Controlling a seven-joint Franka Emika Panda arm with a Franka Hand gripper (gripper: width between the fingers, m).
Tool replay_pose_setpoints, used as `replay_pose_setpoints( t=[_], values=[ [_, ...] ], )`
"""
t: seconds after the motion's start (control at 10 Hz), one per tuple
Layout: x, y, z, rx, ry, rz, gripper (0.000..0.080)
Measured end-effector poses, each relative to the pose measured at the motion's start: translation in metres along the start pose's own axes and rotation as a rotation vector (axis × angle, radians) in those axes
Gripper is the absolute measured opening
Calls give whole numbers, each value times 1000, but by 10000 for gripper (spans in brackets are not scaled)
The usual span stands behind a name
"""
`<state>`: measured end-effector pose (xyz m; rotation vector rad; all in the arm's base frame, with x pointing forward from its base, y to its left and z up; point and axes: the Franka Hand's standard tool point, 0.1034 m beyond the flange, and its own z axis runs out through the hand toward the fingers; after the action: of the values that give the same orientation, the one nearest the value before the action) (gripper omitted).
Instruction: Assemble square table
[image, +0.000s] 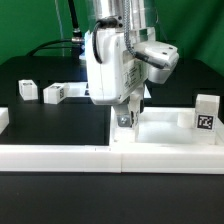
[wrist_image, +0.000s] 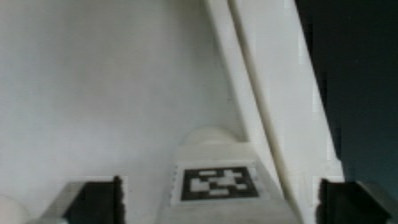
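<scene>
Claw (image: 127, 118) w/ jaws apart astride tagged leg (wrist_image: 219, 182), by sq. tabletop (image: 165, 123) rim

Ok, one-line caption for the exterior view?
Panda hand poised at the square table top edge; two leg blocks lie at the exterior view's left.

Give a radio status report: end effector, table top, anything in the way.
End effector open, low at table top rim. Tag between fingers, not gripped. Leg blocks lie apart, exterior view's left. No obstruction seen.
</scene>
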<state>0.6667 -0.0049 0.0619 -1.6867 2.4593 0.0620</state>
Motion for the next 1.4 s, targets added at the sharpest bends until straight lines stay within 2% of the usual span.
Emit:
replay_pose_setpoints(
  t=[0.1,0.5,1.1,1.2,1.3,1.4],
  values=[
    [-6,1,-1,1,-3,-10,626],
    [-49,9,-36,27,-45,-51,649],
    [-47,10,-32,24,-41,-54,649],
    [-49,24,-33,29,-40,-98,649],
    [-47,53,-33,6,-36,-131,649],
    [-42,72,-32,-22,-34,-193,649]
  ],
)
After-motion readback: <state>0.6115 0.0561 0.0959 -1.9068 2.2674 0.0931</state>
